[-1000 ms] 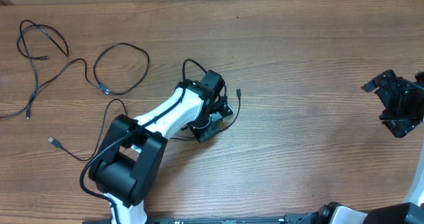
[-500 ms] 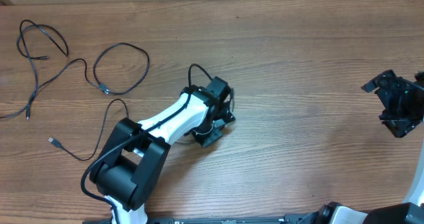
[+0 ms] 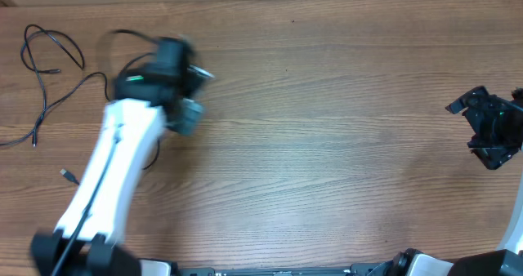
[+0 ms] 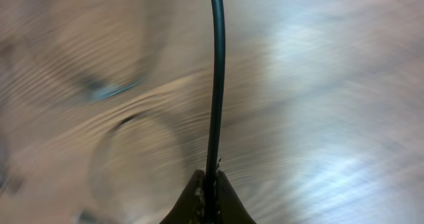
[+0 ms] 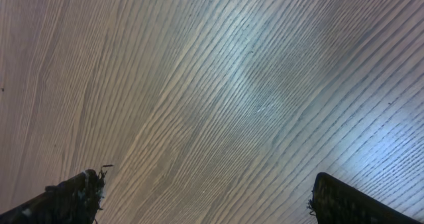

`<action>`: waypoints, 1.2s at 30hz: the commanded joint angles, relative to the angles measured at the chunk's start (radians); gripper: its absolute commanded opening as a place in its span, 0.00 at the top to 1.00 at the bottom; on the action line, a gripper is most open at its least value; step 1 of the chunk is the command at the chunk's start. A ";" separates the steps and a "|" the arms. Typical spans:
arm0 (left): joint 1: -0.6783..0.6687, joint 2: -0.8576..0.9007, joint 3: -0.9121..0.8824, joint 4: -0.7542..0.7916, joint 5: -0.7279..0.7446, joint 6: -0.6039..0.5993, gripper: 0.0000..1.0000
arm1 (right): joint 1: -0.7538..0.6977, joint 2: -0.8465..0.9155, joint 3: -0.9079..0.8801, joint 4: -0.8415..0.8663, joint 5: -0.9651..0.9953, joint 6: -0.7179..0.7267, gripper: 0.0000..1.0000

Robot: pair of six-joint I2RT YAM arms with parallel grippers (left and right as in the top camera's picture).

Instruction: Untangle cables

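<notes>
Thin black cables (image 3: 51,73) lie looped on the wooden table at the far left in the overhead view. My left gripper (image 3: 186,96) is blurred over the upper-left of the table, beside those loops. In the left wrist view its jaws (image 4: 209,194) are shut on a black cable (image 4: 216,78) that runs straight up out of frame. A small plug end (image 3: 65,175) lies at the left near the arm. My right gripper (image 3: 490,129) sits at the far right edge, with its fingers (image 5: 205,197) wide apart and nothing between them.
The left arm's white link (image 3: 106,186) crosses the lower-left of the table and hides part of the cables. The wooden table (image 3: 343,121) fills the view between the two arms.
My left arm has swung fast from the table's middle to the upper left, carrying the cable with it. The right arm has not moved.
</notes>
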 commanded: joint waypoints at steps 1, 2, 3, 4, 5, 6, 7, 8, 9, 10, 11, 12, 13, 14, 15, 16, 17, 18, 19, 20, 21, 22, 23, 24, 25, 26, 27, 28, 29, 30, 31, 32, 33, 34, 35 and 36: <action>0.172 -0.073 0.010 -0.007 -0.067 -0.128 0.95 | 0.000 -0.014 0.013 0.005 0.000 -0.001 0.00; 0.224 -0.082 0.010 -0.006 -0.059 -0.165 0.96 | 0.000 -0.014 0.013 0.005 0.000 -0.001 0.00; 0.277 -0.084 0.010 -0.007 -0.046 -0.209 0.95 | 0.000 -0.014 0.013 0.005 0.000 -0.001 0.00; 0.316 -0.084 0.010 -0.007 -0.025 -0.247 0.95 | 0.000 -0.014 0.013 0.005 0.000 -0.001 0.00; 0.363 -0.080 0.008 -0.006 0.013 -0.299 0.95 | 0.000 -0.014 0.013 0.005 0.000 -0.001 0.00; 0.405 -0.074 0.006 -0.004 0.054 -0.336 0.95 | 0.000 -0.014 0.013 0.005 0.000 -0.001 0.00; 0.435 -0.067 0.003 -0.001 0.092 -0.360 0.96 | 0.000 -0.014 0.013 0.005 0.000 -0.001 0.00; 0.465 -0.059 0.000 0.003 0.140 -0.381 0.89 | 0.000 -0.014 0.013 0.005 0.000 -0.001 0.00; 0.489 -0.048 -0.004 0.011 0.192 -0.396 0.68 | 0.000 -0.014 0.013 0.005 0.000 -0.001 0.00; 0.508 -0.040 -0.007 0.017 0.230 -0.407 0.37 | 0.000 -0.014 0.013 0.005 0.000 -0.001 0.00; 0.525 -0.029 -0.010 0.021 0.274 -0.425 0.00 | 0.000 -0.014 0.013 0.005 0.000 -0.001 0.00; 0.537 -0.018 -0.010 0.021 0.307 -0.441 0.00 | 0.000 -0.014 0.013 0.005 0.000 -0.001 0.00; 0.549 -0.008 -0.011 0.021 0.331 -0.457 0.00 | 0.000 -0.014 0.013 0.005 0.000 -0.001 0.00; 0.555 0.003 -0.011 0.019 0.346 -0.470 0.00 | 0.000 -0.014 0.013 0.005 0.000 -0.001 0.00; 0.555 0.012 -0.011 0.016 0.362 -0.480 0.00 | 0.000 -0.014 0.013 0.005 0.000 -0.001 0.00; 0.555 0.021 -0.010 0.009 0.377 -0.479 0.00 | 0.000 -0.014 0.013 0.005 0.000 -0.001 0.00; 0.555 0.028 -0.011 -0.003 0.380 -0.479 0.00 | 0.000 -0.014 0.013 0.005 0.000 -0.001 0.00; 0.551 0.035 -0.011 -0.013 0.379 -0.477 0.00 | 0.000 -0.014 0.013 0.005 0.000 -0.001 0.00; 0.550 0.035 -0.011 -0.015 0.379 -0.467 0.00 | 0.000 -0.014 0.013 0.005 0.000 -0.001 0.00; 0.549 0.034 -0.011 -0.014 0.379 -0.454 0.00 | 0.000 -0.014 0.013 0.005 0.000 -0.001 0.00; 0.547 0.024 -0.010 -0.012 0.384 -0.431 0.00 | 0.000 -0.014 0.013 0.005 0.000 -0.001 0.00; 0.547 0.014 -0.011 -0.010 0.394 -0.412 0.00 | 0.000 -0.014 0.013 0.005 0.000 -0.001 0.00; 0.547 -0.003 -0.011 -0.010 0.417 -0.374 0.00 | 0.000 -0.014 0.013 0.005 0.000 -0.001 0.00; 0.547 -0.021 -0.011 -0.010 0.441 -0.337 0.01 | 0.000 -0.014 0.013 0.005 0.000 -0.001 0.00; 0.547 -0.061 -0.011 -0.014 0.484 -0.270 0.00 | 0.000 -0.014 0.013 0.005 0.000 -0.001 0.00; 0.547 -0.092 -0.011 -0.017 0.500 -0.243 0.00 | 0.000 -0.014 0.013 0.005 0.000 -0.001 0.00; 0.547 -0.126 -0.011 -0.019 0.510 -0.230 0.00 | 0.000 -0.014 0.013 0.005 0.000 -0.001 0.00; 0.547 -0.166 -0.014 -0.017 0.509 -0.226 0.00 | 0.000 -0.014 0.013 0.005 0.000 -0.001 0.00; 0.547 -0.209 -0.021 -0.012 0.509 -0.222 0.00 | 0.000 -0.014 0.013 0.005 0.000 -0.001 0.00; 0.548 -0.257 -0.032 -0.003 0.508 -0.218 0.00 | 0.000 -0.014 0.013 0.005 0.000 -0.001 0.00; 0.548 -0.304 -0.047 0.011 0.506 -0.217 0.00 | 0.000 -0.014 0.013 0.005 0.000 -0.001 0.00; 0.548 -0.361 -0.071 0.032 0.505 -0.216 0.00 | 0.000 -0.014 0.013 0.005 0.000 -0.001 0.00; 0.548 -0.419 -0.101 0.060 0.504 -0.216 0.00 | 0.000 -0.014 0.013 0.005 0.000 -0.001 0.00; 0.548 -0.472 -0.133 0.085 0.505 -0.217 0.00 | 0.000 -0.014 0.013 0.005 0.000 -0.001 0.00; 0.548 -0.548 -0.185 0.123 0.505 -0.217 0.00 | 0.000 -0.014 0.013 0.005 0.000 -0.001 0.00; 0.548 -0.609 -0.229 0.150 0.505 -0.217 0.00 | 0.000 -0.014 0.013 0.005 0.000 -0.001 0.00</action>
